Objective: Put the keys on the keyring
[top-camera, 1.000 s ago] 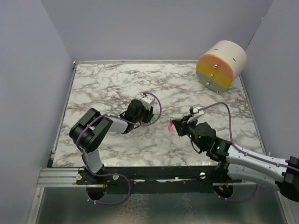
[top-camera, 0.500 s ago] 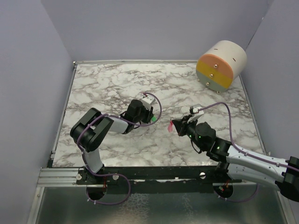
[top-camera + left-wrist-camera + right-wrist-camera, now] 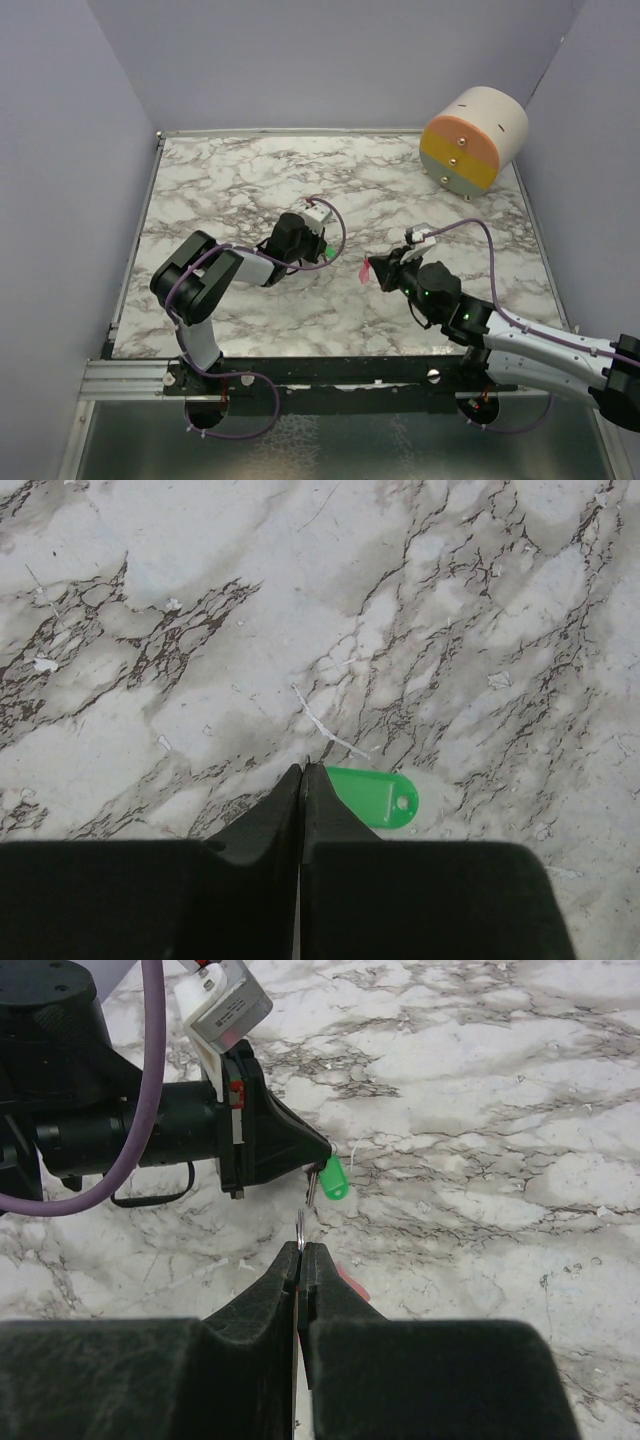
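My left gripper (image 3: 322, 252) is shut on the metal end of the bright green key (image 3: 329, 254), held low over the marble table (image 3: 230, 180). In the left wrist view its fingers (image 3: 325, 810) are pressed together and the green head (image 3: 377, 797) sticks out to their right. My right gripper (image 3: 381, 270) faces it, shut on a thin metal keyring (image 3: 300, 1228) seen edge-on. The pink-red key (image 3: 366, 270) hangs beside the right finger (image 3: 350, 1282). In the right wrist view the green key (image 3: 334, 1178) hangs just beyond the ring, a small gap apart.
A cream cylinder (image 3: 475, 140) lies on its side at the back right corner, its face banded pink, orange and grey-green with small knobs. Lilac walls close off the left, back and right. A metal rail (image 3: 130, 375) runs along the near edge.
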Controlling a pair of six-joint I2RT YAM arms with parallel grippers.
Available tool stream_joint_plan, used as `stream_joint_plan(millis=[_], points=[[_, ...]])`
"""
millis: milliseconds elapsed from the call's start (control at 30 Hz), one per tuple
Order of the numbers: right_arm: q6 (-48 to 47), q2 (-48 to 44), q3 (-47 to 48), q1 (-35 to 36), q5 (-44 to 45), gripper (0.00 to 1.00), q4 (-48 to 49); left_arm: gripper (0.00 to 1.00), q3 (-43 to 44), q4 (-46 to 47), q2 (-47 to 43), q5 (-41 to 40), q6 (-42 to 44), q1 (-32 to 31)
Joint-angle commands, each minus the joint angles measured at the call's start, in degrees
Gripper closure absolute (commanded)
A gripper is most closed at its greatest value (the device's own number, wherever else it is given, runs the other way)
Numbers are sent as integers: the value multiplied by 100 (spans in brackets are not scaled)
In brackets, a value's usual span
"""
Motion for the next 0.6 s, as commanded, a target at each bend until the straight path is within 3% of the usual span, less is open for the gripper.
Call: stream_joint_plan(millis=[0, 233, 567], points=[[-57, 48, 95, 32, 177, 99, 17, 100, 85, 88, -62, 170, 6, 30], [-77, 250, 220, 35, 148, 99, -66, 100, -92, 117, -474, 441, 53, 31], [-166, 497, 497, 35, -81, 99, -272, 100, -645, 124, -1790, 1345, 219, 31]])
